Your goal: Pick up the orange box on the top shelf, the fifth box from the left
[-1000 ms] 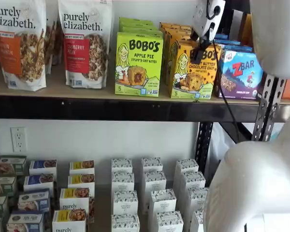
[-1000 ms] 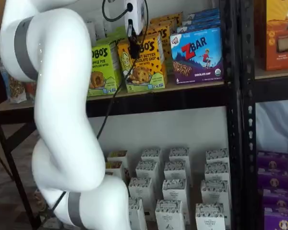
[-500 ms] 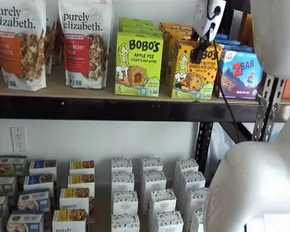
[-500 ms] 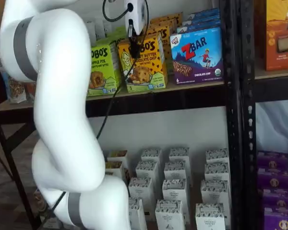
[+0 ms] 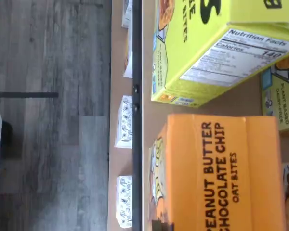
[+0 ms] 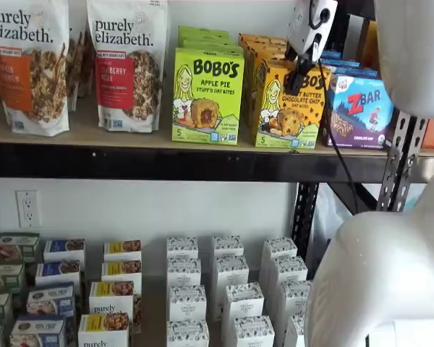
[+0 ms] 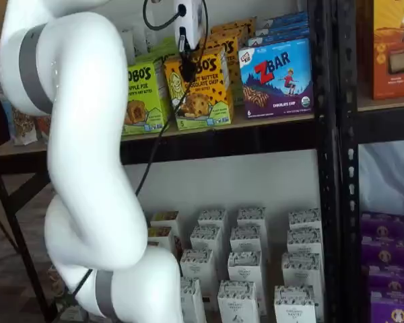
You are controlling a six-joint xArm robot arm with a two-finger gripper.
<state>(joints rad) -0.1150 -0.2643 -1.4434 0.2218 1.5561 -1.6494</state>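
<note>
The orange box (image 6: 289, 105) stands on the top shelf (image 6: 94, 135) between a green Bobo's carton and a blue ZBar box; it shows in both shelf views (image 7: 203, 91). In the wrist view its orange top panel (image 5: 221, 168) reads "Peanut Butter Chocolate Chip" and lies close under the camera, on the tan board (image 5: 241, 100). My gripper (image 6: 296, 78) hangs at the box's upper edge, its white body above. Its black fingers (image 7: 187, 68) show dark against the box's front face, with no gap visible. I cannot tell whether they are closed on the box.
The green Apple Pie carton (image 6: 207, 94) stands close on the left and the ZBar box (image 6: 360, 108) close on the right. Granola bags (image 6: 126, 65) stand further left. Small white boxes (image 6: 231, 289) fill the lower level. My white arm (image 7: 81, 168) and a cable (image 6: 334, 126) hang before the shelves.
Almost nothing: the gripper stays at the orange box's top edge, and the box looks shifted only by a trifle.
</note>
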